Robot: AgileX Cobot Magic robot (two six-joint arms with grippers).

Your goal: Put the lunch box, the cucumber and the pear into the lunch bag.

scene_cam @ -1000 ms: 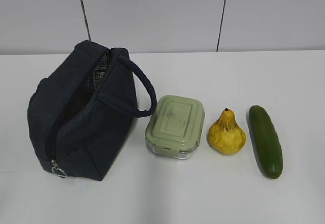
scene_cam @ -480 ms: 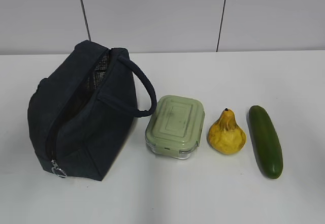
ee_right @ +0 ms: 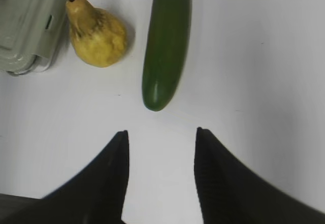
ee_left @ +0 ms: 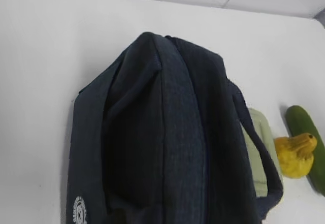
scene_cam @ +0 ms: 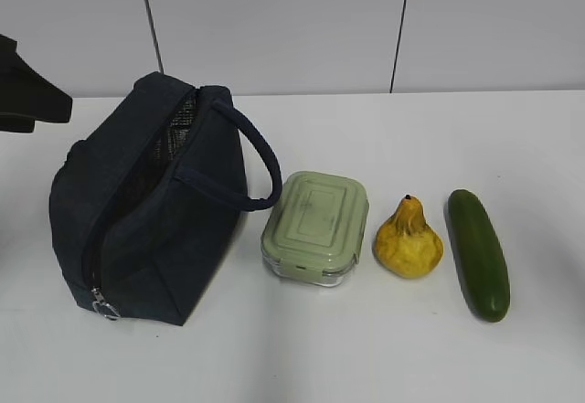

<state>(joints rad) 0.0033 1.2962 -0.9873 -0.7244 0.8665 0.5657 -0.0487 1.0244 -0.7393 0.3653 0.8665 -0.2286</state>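
The navy lunch bag (scene_cam: 155, 220) stands at the left, its top zipper open and lining showing; the ring pull (scene_cam: 105, 309) hangs at the near end. To its right lie the sage-lidded lunch box (scene_cam: 315, 225), the yellow pear (scene_cam: 409, 240) and the cucumber (scene_cam: 477, 252) in a row. A dark part of my left arm (scene_cam: 27, 97) shows at the left edge, behind the bag; its fingers are in view. The left wrist view looks down on the bag (ee_left: 162, 132). My right gripper (ee_right: 161, 131) is open and empty, high above the table, still well away from the cucumber, with the pear (ee_right: 96, 33) to the left.
The white table (scene_cam: 366, 357) ends at a pale panelled wall (scene_cam: 274, 28) behind. The lunch box (ee_left: 259, 148), pear (ee_left: 296, 155) and cucumber (ee_left: 304, 122) show beside the bag in the left wrist view. The lunch box's corner (ee_right: 25, 26) is in the right wrist view.
A dark part of my left arm has come into the exterior view at the left edge. The bag, lunch box, pear and cucumber have not moved.
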